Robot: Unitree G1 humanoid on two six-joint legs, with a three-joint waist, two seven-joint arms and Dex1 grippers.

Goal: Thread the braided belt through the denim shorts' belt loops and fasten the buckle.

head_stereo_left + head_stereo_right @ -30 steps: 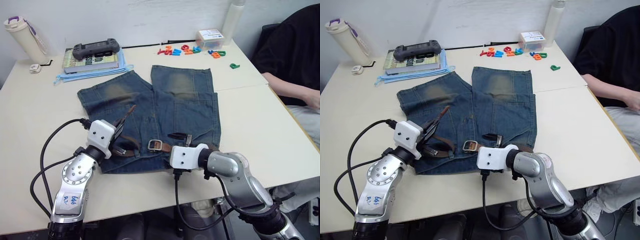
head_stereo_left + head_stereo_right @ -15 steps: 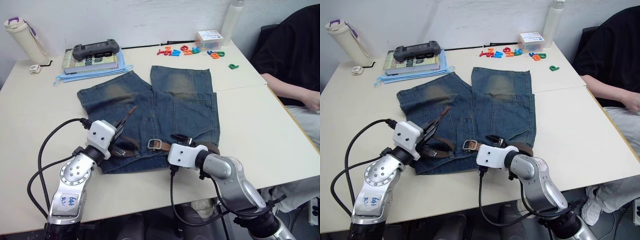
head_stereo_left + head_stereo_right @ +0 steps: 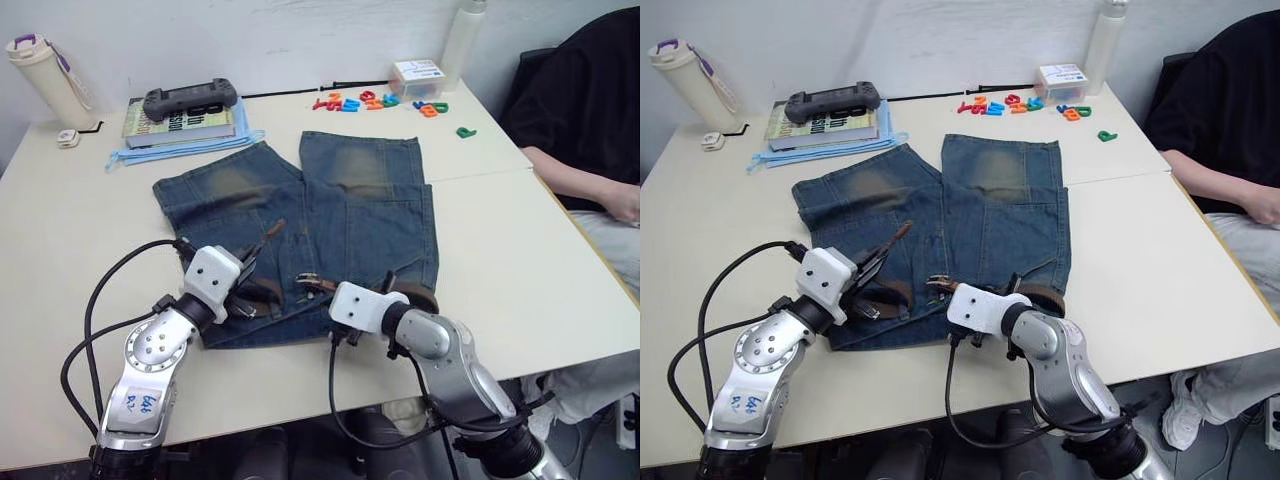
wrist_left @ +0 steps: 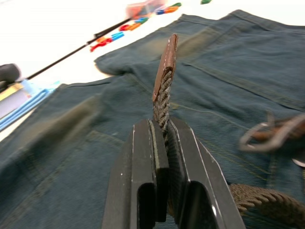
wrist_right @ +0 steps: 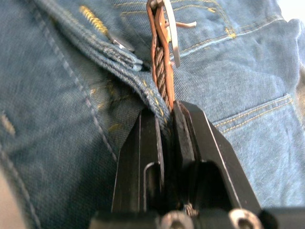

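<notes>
A game controller [image 3: 190,99] sits on a book [image 3: 178,121] at the worktop's [image 3: 520,240] far edge, near coloured plastic letters [image 3: 375,101], a white bottle [image 3: 42,78] and a seated person [image 3: 585,110].

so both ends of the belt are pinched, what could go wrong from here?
1. The left tool pinches the dark brown braided belt below its tan leather tip, which stands free and could flop, missing the silver metal buckle.
2. The right tool sits against the blue denim shorts' waistband and may drag the fabric.

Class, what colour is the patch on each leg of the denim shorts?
Faded yellowish-brown patches on the blue denim shorts, best seen in the left eye view.
</notes>
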